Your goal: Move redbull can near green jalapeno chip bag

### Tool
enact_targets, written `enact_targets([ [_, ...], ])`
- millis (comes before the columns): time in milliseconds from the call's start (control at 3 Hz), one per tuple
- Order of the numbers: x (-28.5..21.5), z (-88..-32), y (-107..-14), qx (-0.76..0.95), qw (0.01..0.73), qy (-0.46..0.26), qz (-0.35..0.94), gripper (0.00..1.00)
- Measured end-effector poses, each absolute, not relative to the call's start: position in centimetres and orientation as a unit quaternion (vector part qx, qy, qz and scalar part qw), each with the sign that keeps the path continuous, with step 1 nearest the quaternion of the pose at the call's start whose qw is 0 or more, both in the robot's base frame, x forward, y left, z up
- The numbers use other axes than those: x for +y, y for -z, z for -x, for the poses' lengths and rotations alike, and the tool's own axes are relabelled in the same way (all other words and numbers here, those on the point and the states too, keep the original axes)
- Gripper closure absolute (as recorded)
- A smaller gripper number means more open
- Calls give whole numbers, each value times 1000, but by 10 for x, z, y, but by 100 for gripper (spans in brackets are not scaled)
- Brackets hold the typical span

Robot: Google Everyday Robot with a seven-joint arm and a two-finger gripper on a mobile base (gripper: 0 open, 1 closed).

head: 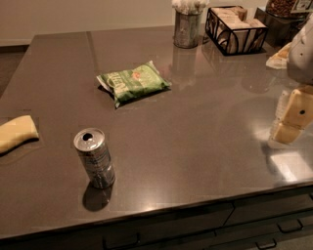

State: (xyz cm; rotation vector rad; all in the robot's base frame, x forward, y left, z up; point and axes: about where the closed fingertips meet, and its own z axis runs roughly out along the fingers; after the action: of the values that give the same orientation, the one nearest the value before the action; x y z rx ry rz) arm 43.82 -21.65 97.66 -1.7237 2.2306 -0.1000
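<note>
Grey countertop [205,132]: my gripper [292,117], cut off at the right edge, grip state I cannot tell. Silver redbull can [95,158] upright near front-left corner, green jalapeno chip bag [133,82] beyond.

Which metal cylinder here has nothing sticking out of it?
The slim can near the front edge; the wider cup at the back holds white items. The gripper is at the right edge.

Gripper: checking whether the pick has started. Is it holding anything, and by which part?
Whether anything is held, I cannot tell. The gripper hangs cut off at the right edge, apart from the can, which stands free on the table.
</note>
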Motion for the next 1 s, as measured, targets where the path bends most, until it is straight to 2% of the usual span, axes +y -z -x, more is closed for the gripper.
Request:
enact_targets([
  [333, -217, -438, -977, 781, 160, 35, 603, 0],
  [667, -197, -435, -975, 768, 177, 1, 615, 0],
  [1000, -131, -420, -966, 722, 209, -84, 654, 0],
])
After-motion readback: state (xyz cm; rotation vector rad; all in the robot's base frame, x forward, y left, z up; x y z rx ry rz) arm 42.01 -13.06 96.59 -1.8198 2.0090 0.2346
